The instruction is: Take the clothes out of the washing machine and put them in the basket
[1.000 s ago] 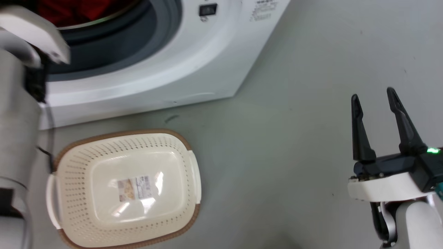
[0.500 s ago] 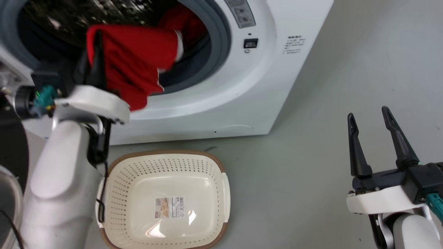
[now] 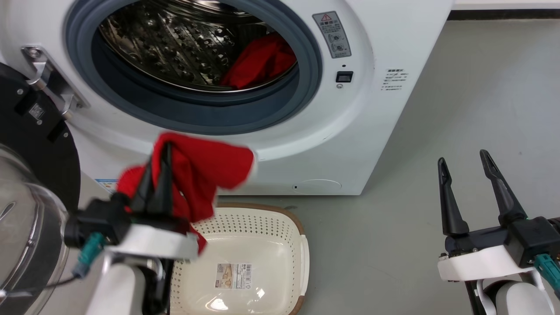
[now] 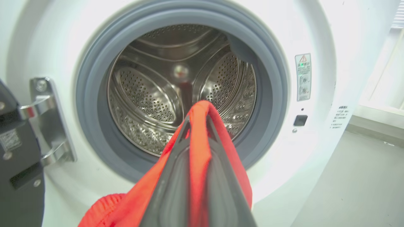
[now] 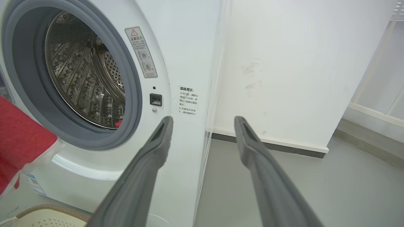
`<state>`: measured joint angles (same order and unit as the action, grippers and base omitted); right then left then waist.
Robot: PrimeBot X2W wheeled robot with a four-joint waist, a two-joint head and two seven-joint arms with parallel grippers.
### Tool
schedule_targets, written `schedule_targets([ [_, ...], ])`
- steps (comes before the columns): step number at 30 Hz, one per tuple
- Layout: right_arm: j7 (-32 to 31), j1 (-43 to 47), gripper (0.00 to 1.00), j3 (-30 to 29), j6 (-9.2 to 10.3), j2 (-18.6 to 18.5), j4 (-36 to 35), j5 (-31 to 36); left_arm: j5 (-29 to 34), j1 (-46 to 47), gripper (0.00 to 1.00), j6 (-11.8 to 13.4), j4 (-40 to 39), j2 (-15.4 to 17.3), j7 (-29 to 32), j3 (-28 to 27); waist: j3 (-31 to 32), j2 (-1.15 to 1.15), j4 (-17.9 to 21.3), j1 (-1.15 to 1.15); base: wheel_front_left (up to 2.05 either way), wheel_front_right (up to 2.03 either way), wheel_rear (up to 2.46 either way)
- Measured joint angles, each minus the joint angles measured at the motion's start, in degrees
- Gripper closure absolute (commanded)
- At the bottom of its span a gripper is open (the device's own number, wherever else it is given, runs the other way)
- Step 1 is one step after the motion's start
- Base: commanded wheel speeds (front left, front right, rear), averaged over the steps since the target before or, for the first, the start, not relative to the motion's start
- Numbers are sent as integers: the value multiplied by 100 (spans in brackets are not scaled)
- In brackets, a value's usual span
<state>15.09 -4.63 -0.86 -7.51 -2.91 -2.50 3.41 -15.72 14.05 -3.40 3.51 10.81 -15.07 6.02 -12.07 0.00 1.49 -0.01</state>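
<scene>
The washing machine stands before us with its door swung wide to our left, so the steel drum lies open inside the grey ring. On the floor just in front of the machine's base sits the basket. It holds no clothes, and the paper label on its bottom is bare.

One red garment is out of the drum and hangs in front of the machine's lower panel. In the head view its lower end overlaps the basket's left rim, and we cannot tell whether it touches. The second red garment lies bunched at the right side of the drum.

Our left arm rises from the lower left, pale forearm upright and wrist level. Our left gripper points up toward the machine, its fingers clamped together on a fold of the hanging garment. In the left wrist view the cloth runs between them and drapes off both sides.

Our right arm waits well apart at the lower right. Our right gripper has its fingers spread wide with nothing between them, aimed up past the machine's right front edge.
</scene>
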Motion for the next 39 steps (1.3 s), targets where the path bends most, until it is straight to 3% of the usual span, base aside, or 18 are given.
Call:
schedule_targets([
  [4,0,1,0,29,0,2,-16,24,67,-498,100,-92,148,-118,0,152,-22,0,-92,0,0,0,0],
  [13,0,-16,0,86,0,1,-92,111,36,-537,100,-268,1555,-292,1,110,-420,0,-109,1,0,0,0],
  [25,0,-439,0,-53,-1,2,-372,316,357,657,100,-309,3557,-393,0,-349,-1604,0,4,2,0,0,0],
  [39,0,-877,0,-278,-1,1,-781,270,591,2148,100,-263,5161,-274,0,-645,-3173,0,241,2,0,0,0],
])
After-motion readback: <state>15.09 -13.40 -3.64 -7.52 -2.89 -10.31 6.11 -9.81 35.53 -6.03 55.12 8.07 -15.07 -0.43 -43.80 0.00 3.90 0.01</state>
